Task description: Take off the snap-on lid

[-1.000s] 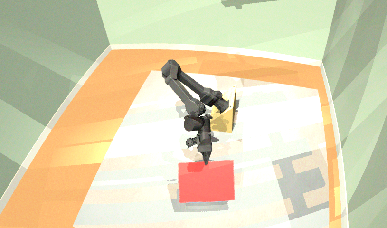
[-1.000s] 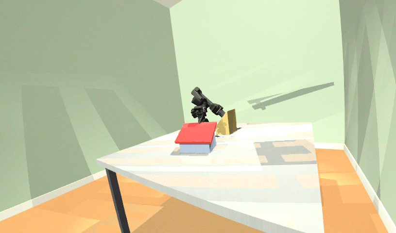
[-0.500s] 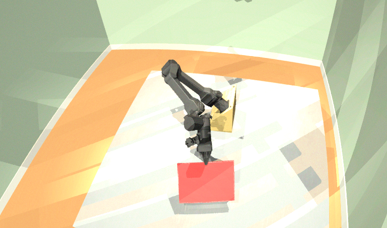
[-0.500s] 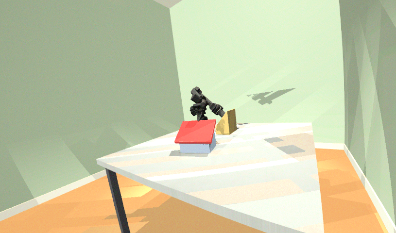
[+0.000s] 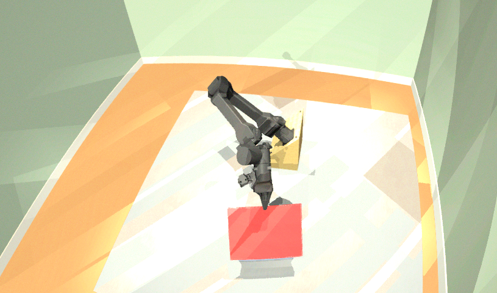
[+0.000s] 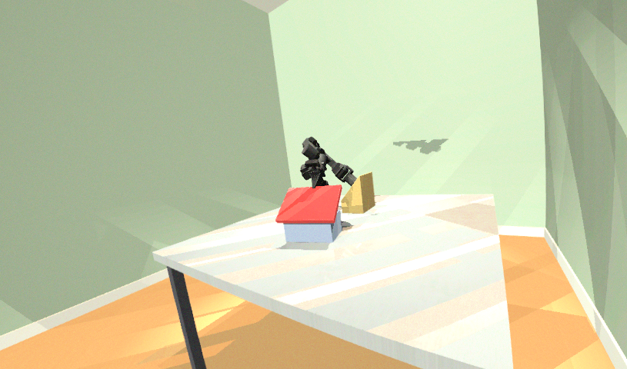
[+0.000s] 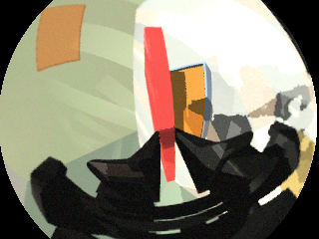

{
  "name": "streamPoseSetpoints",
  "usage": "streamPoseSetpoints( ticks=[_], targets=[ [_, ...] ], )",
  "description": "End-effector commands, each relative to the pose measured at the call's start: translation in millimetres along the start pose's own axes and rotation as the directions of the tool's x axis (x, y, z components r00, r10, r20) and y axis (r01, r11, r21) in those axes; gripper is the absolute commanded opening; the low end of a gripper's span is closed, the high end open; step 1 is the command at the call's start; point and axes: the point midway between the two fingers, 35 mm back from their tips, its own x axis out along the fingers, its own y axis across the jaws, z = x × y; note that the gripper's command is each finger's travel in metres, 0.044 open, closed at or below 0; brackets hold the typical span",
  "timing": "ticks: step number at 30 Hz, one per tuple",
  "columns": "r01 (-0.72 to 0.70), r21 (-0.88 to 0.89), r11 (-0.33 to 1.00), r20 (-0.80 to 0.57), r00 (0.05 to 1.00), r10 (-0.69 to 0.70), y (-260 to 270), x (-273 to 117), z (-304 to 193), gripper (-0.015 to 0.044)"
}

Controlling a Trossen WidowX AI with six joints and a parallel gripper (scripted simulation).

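Note:
The red lid (image 5: pixel 276 235) (image 6: pixel 309 205) (image 7: pixel 159 85) is tilted above the light blue storage box (image 6: pixel 308 232) (image 7: pixel 207 92). Its edge on the arm's side is raised, and its far edge is low, at the box's front rim in the exterior view. The wrist view shows the open gap between lid and box, with the box's orange-brown inside. My gripper (image 5: pixel 264 208) (image 6: pixel 313 186) (image 7: pixel 165 132) is shut on the raised edge of the lid, near the middle of that side. Whether the lid's far edge still touches the box is hidden.
The box stands on the white table (image 5: pixel 338 254) (image 6: pixel 398 292), left of its middle in the exterior view. The arm's yellow wedge-shaped mount (image 5: pixel 290 157) (image 6: pixel 365 194) stands behind the box.

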Motion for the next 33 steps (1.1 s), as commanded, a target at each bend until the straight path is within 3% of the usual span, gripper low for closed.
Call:
streamPoseSetpoints(
  ticks=[1, 33],
  targets=[
    [-0.023, 0.014, 1.000, 0.007, 1.000, 0.023, 13, -6, 4, 0.0000],
    [-0.023, 0.014, 1.000, 0.005, 1.000, 0.023, 39, -28, 4, 0.0000]
  ],
)
